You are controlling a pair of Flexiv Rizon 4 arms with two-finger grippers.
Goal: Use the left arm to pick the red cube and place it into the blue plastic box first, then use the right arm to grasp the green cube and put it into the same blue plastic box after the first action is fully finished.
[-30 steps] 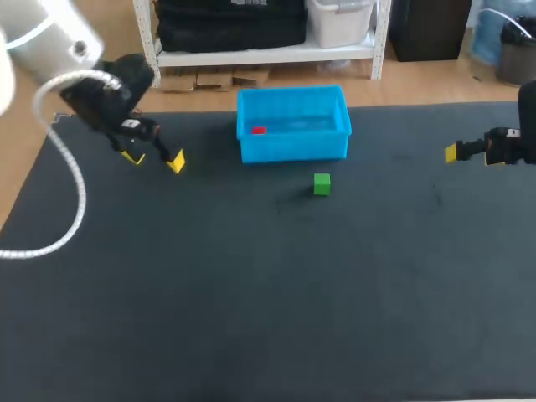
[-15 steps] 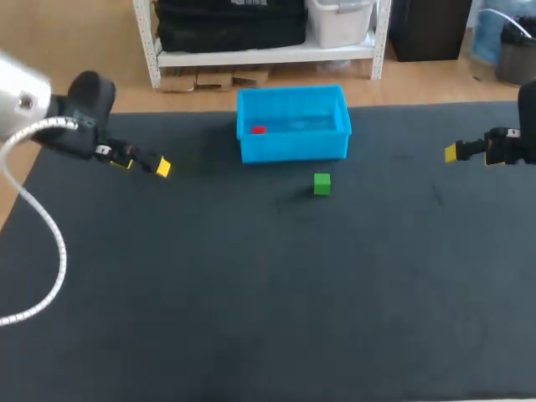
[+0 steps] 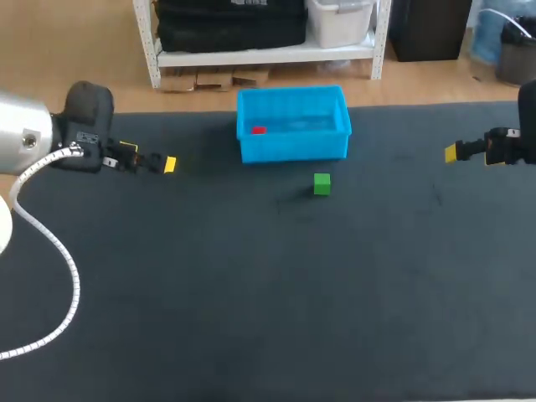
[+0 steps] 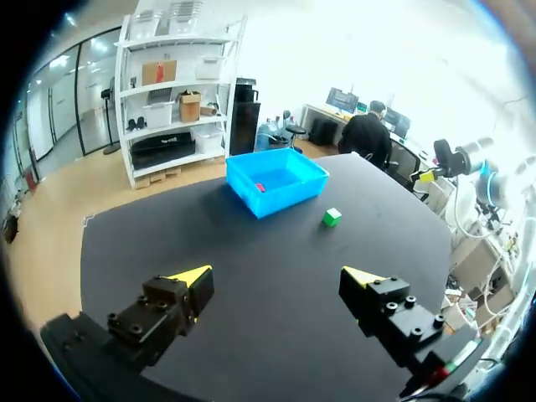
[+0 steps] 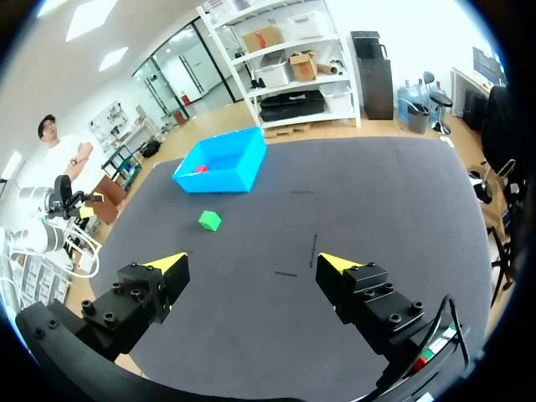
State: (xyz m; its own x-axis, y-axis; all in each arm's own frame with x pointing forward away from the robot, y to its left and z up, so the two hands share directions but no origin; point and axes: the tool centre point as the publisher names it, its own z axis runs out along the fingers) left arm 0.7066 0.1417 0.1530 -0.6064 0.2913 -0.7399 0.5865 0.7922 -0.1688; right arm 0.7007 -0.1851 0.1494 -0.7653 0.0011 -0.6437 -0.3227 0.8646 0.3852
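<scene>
Dark table [image 3: 251,293] held the box [image 3: 293,149] at 12 o'clock, red cube [image 3: 258,130] inside, green cube [image 3: 322,183] at its 5 o'clock. Your left gripper [image 4: 276,276] and right gripper [image 5: 251,262] both gaped wide, holding nothing.

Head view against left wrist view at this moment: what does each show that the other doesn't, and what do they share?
Only the head view shows the left arm itself, with its cable, coming in from the left. Only the left wrist view looks along the left gripper: fingers wide open, nothing between them but bare table. Both show the red cube lying inside the blue plastic box, and the green cube on the table outside the box, apart from it.
</scene>
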